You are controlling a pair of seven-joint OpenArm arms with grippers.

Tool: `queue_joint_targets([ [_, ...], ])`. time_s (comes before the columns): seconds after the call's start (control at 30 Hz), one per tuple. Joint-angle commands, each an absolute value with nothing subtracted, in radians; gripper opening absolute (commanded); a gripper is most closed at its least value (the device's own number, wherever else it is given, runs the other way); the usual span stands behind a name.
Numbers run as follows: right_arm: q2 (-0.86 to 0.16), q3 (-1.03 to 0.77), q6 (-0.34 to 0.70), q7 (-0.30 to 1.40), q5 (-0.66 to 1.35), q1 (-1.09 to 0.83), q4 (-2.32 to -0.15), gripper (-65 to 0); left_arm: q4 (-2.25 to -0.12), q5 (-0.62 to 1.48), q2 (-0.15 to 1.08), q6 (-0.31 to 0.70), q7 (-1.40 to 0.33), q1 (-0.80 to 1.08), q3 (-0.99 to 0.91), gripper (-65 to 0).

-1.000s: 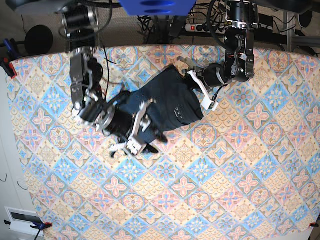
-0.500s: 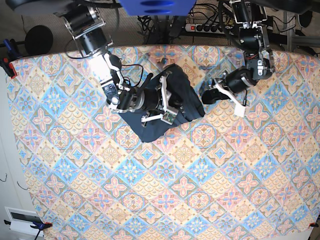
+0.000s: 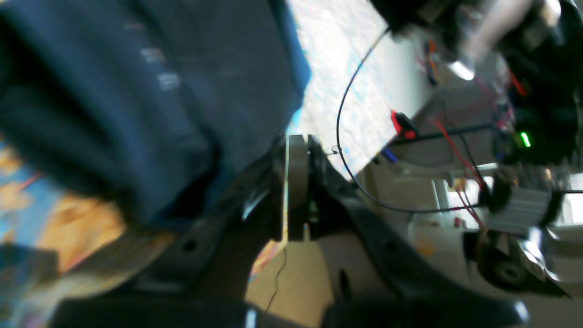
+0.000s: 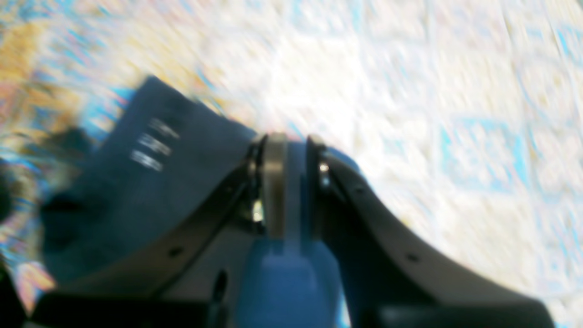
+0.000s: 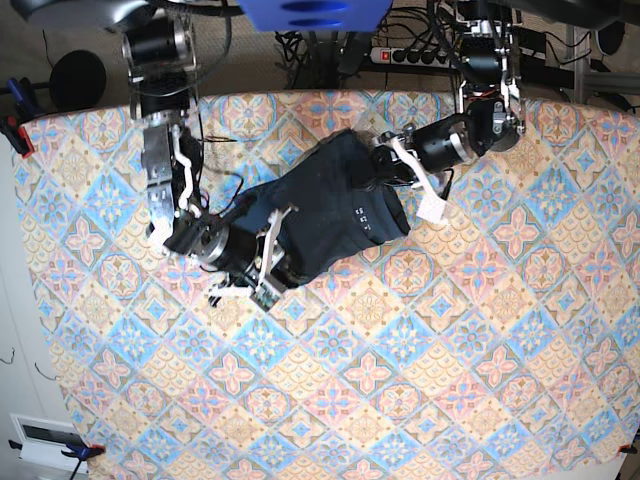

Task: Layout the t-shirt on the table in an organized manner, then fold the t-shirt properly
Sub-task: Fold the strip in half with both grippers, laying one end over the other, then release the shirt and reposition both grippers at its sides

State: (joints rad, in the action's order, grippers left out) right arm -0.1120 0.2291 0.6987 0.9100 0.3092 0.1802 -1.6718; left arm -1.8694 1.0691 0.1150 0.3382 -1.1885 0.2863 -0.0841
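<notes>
Toward the counter's (image 5: pixel 480 380) upper middle lies the crumpled t-shirt (image 5: pixel 330 215). At its left edge, the right end effector (image 5: pixel 262 275) is nearly closed above the shirt cloth, holding nothing. At its right edge, the left end effector (image 5: pixel 400 160) is clamped closed, seemingly empty.

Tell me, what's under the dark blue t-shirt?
The t-shirt lies crumpled on the table, whose pink and blue diamond cloth shows all around it. Anything between shirt and table is covered. The right gripper is above it, holding nothing.
</notes>
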Motion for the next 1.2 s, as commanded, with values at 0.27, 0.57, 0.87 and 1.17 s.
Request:
queue_joint_targets([
  [0.27,-0.105,0.332,0.698,0.865,0.340,0.367,-1.469,-58.3,-1.882,0.969,0.068,0.346,-1.162,0.246,0.018,-65.0],
  [0.57,-0.107,0.495,0.698,0.739,0.334,0.456,-1.089,-58.3,-1.589,0.730,0.076,0.341,-1.082,0.173,0.059,-65.0],
  [0.87,-0.174,0.513,0.698,0.613,0.332,0.509,-0.868,-58.3,-1.472,0.581,0.090,0.340,-1.081,0.104,0.061,-65.0],
  [1.17,-0.297,0.513,0.698,0.611,0.334,0.499,-0.891,-58.3,-1.455,0.506,0.090,0.340,-1.081,-0.002,0.062,-65.0],
])
